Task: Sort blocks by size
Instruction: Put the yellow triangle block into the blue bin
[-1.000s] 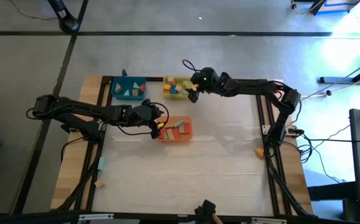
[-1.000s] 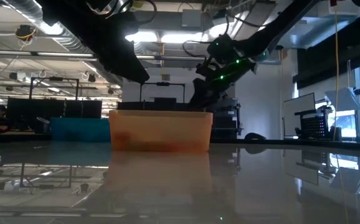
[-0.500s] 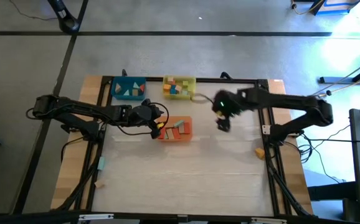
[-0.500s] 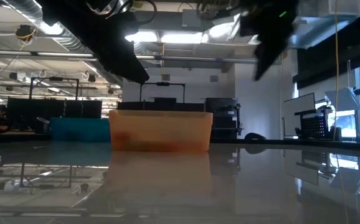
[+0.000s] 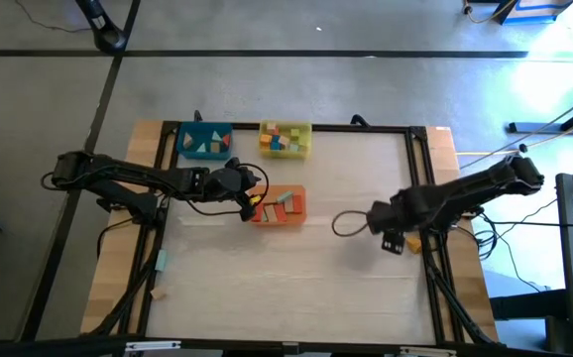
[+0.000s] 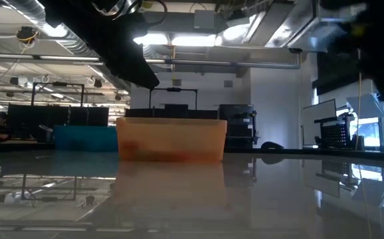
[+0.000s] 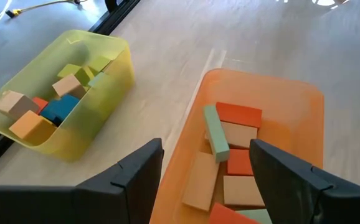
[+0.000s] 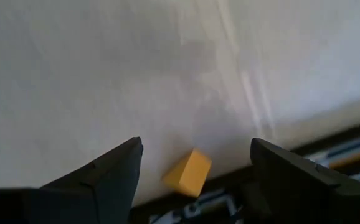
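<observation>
My left gripper [image 7: 208, 186] hovers open over the near-left end of the orange tray [image 5: 294, 206], which holds several red, wooden and green blocks [image 7: 230, 149]. The yellow tray [image 5: 286, 139] at the far side holds several small blocks [image 7: 55, 102], and the blue tray [image 5: 205, 141] holds a few more. My right gripper [image 5: 392, 243] hangs open above the table near its right edge, pointing down. Just beyond it a loose orange-yellow block [image 8: 189, 172] lies by the table's frame [image 5: 413, 242]. Nothing is between either pair of fingers.
Two more loose blocks [image 5: 160, 260] [image 5: 155, 294] lie on the white tabletop just inside the frame's left rail. A dark frame rail [image 5: 427, 198] runs along the table's right edge. The white tabletop [image 5: 296, 278] stretches between the trays and the near edge.
My right gripper has swung from over the yellow tray at the far side toward the table's near right edge, tipping from a forward slant until it points down. Its fingers stay open. The trays and blocks have not moved.
</observation>
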Available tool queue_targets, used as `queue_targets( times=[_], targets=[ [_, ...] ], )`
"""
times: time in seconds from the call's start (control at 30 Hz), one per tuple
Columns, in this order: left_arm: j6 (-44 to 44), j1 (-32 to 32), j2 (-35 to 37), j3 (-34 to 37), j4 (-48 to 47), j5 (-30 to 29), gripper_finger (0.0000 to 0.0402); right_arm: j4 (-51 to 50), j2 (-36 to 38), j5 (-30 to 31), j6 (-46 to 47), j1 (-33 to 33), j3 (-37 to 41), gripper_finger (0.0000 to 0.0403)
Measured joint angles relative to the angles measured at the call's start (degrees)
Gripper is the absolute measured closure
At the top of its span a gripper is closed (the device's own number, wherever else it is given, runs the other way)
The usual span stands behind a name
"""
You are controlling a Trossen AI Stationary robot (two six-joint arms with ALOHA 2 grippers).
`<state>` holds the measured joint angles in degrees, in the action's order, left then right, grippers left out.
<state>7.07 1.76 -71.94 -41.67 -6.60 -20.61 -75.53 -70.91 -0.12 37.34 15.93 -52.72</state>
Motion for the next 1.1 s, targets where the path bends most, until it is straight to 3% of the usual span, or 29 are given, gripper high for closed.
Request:
queue_targets(
  times=[0.33, 0.6, 0.8, 1.1],
  targets=[
    [0.16, 0.0, 0.0, 0.0, 0.06, -0.01, 0.0176, 7.59, -0.22, -13.09, 6.03, 7.81, 12.0, 0.0107],
    [0.05, 0.0, 0.0, 0.0, 0.75, -0.01, 0.0176, 10.87, -0.62, -13.29, 11.31, 10.46, 14.67, 0.0107],
    [-0.24, 0.0, 0.0, 0.0, 1.63, -0.01, 0.0176, 12.95, -4.25, -17.3, 16.47, 10.3, 17.92, 0.0107],
    [-0.87, 0.0, 0.01, 0.0, 1.95, -0.01, 0.0176, 14.18, -8.87, -20.37, 15.93, 10.31, 18.24, 0.0107]
  ],
)
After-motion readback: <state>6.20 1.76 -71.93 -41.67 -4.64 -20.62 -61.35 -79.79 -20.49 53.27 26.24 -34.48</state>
